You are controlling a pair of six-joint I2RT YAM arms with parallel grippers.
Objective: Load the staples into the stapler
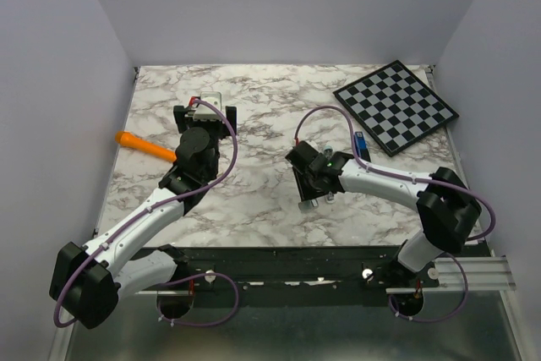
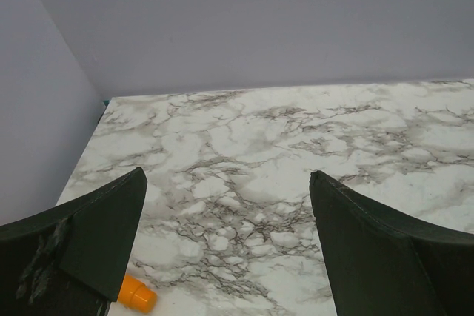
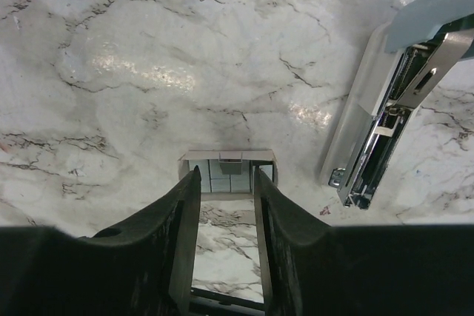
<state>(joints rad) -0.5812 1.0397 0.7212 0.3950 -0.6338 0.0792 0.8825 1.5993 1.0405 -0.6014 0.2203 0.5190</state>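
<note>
Noted at tips of right claw (image 3: 227, 173): staples (image 3: 227, 182), just beside opened stapler (image 3: 355, 109). Judged light, brittle, slick; best pinched across long sides. Claw narrowly parted, grip unconfirmable. Left claw (image 2: 227, 175) spread wide, empty, near orange pen (image 1: 145, 147). Checkerboard (image 1: 396, 106) well apart; channel (image 3: 381, 138) apparently unobstructed.

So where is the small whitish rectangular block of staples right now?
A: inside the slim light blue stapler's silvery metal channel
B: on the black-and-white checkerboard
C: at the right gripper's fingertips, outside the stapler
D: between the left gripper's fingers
C: the right wrist view shows the staples at the tips of the right gripper, apart from the opened stapler lying beside.
</note>
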